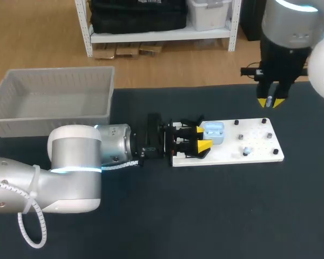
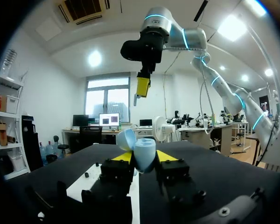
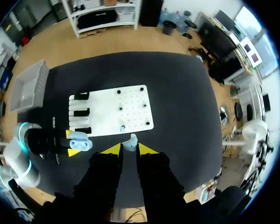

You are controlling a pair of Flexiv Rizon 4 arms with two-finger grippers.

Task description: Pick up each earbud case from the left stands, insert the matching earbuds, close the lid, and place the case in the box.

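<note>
At centre frame in the head view, the left pincer (image 1: 203, 137) grips a pale blue case (image 1: 214, 132) at the left end of a white board (image 1: 259, 155) on the dark counter (image 1: 205, 216). The right pincer (image 1: 271, 102) hangs well above and apart at upper right. The grey box (image 1: 54, 114) waits at upper left, with no case visible in it. The step in hand appears to be loading. The right wrist view shows what the overhead camera cannot: a small pale earbud (image 3: 129, 142) pinched between the right pincer's yellow tips, with the case far below and off to one side. The left wrist view supplies the other missing detail. The case sits clamped from both sides between the left tips, its lid (image 2: 125, 139) swung open, and the right pincer is poised high ahead of it. The next move likely calls for the right arm to travel over the open case, line the earbud up with its well and lower it in. A second earbud (image 1: 247, 151) seems to lie on the board, though it is too small to be sure.
</note>
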